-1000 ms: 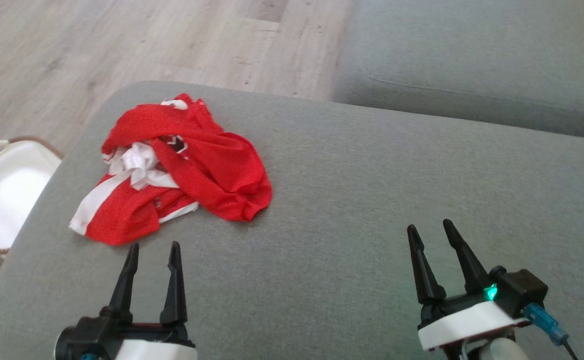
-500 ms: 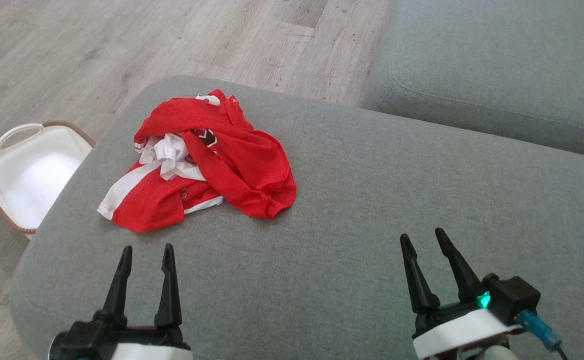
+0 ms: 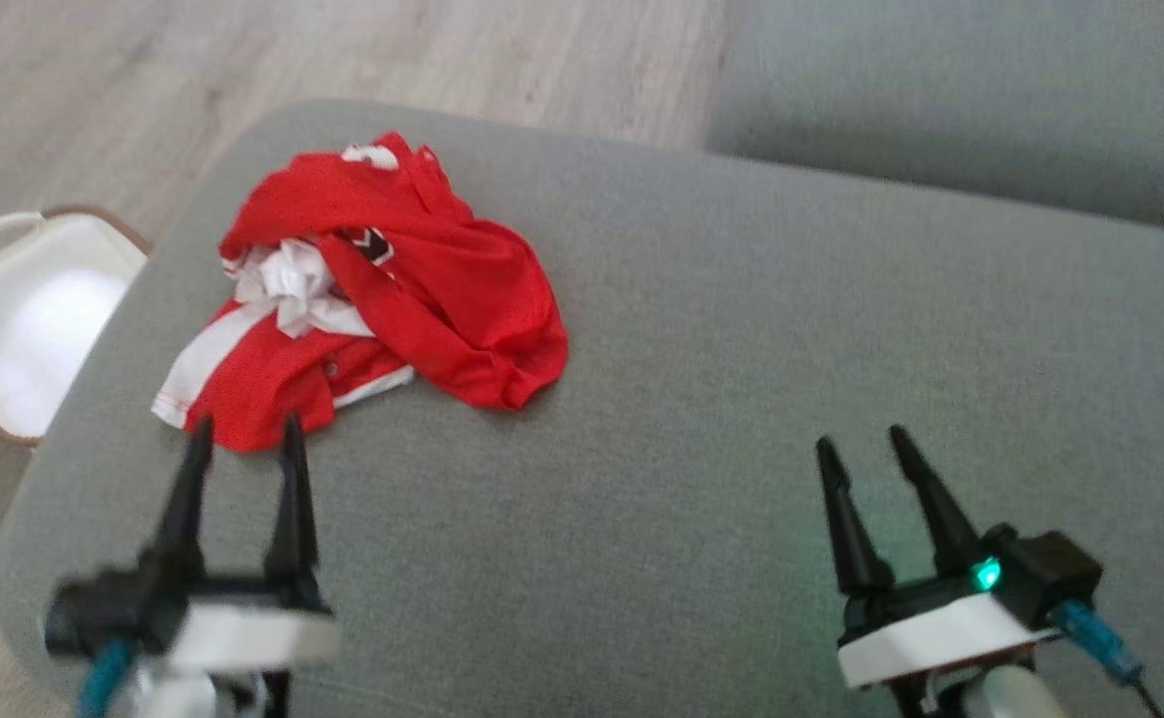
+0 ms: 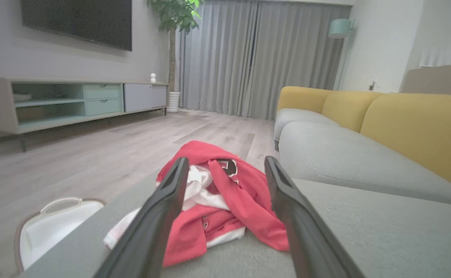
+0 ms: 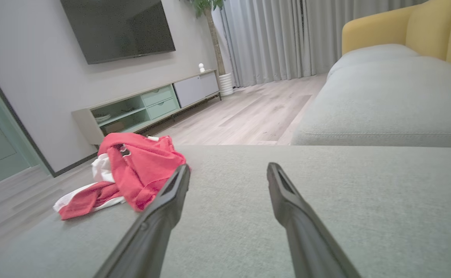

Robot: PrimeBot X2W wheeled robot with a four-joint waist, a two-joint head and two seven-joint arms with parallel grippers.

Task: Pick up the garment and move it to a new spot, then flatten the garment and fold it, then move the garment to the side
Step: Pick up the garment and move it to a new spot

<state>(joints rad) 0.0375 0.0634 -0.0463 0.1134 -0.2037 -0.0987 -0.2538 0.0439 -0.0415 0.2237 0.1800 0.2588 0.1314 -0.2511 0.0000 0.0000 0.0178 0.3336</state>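
The garment (image 3: 382,284) is a red and white jersey lying crumpled in a heap on the left part of the grey cushion (image 3: 701,349). My left gripper (image 3: 247,429) stands open just in front of its near edge, fingertips almost over the red cloth, with nothing between them. The left wrist view looks straight at the garment (image 4: 225,200) between the open fingers (image 4: 163,208). My right gripper (image 3: 866,442) is open over bare cushion, well to the right. In the right wrist view the garment (image 5: 132,173) lies ahead to the left of that gripper (image 5: 227,168).
A white basket (image 3: 23,319) with a brown rim sits on the wood floor left of the cushion, also visible as the basket (image 4: 51,227). A second grey sofa seat (image 3: 961,100) lies beyond at the right. The cushion's left edge drops to the floor.
My left gripper has moved forward to the garment's near edge. The head camera has shifted, so the whole picture has slid. The garment lies as before, and the right gripper has hardly moved.
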